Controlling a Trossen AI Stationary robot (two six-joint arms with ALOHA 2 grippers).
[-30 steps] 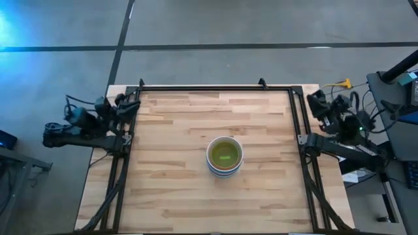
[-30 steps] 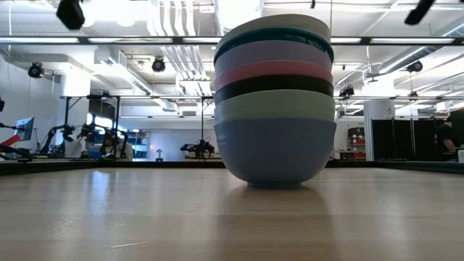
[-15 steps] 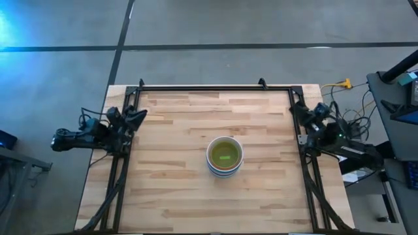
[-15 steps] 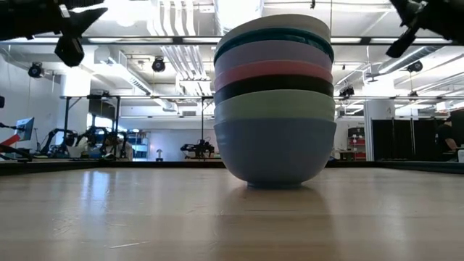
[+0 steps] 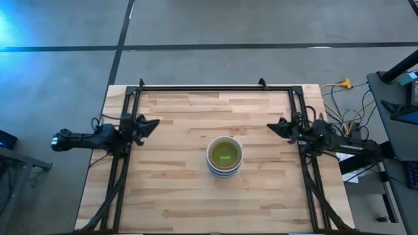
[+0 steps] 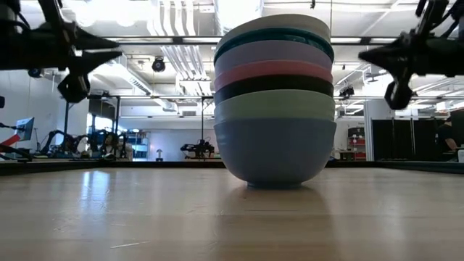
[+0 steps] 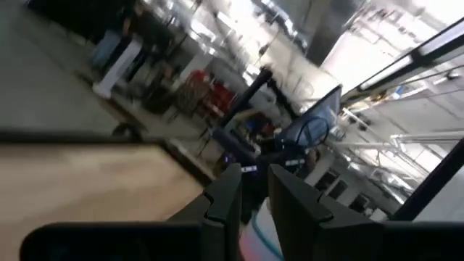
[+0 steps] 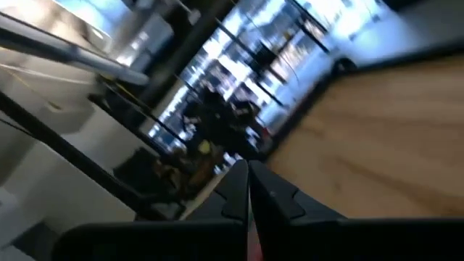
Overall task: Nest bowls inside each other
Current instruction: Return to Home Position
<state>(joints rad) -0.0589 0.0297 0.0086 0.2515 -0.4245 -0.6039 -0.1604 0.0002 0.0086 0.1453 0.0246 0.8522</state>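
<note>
Stack of bowls (image 5: 225,171) sits near the table's (image 5: 176,196) centre, with the lime green bowl (image 5: 225,156) on top and the blue bowl (image 6: 275,148) at the base. We see the left gripper (image 5: 151,123) at ten o'clock from it, fingers seemingly a sliver apart and holding nothing. The right gripper (image 5: 271,126) is at two o'clock, fingers pressed together, empty. Careful here: both tips point inward at about rim height, so an inward swing could clip that tall pile and topple it. Bare wood lies all round, but black rails (image 5: 123,170) crowd the nine and three o'clock edges beneath the arms.
</note>
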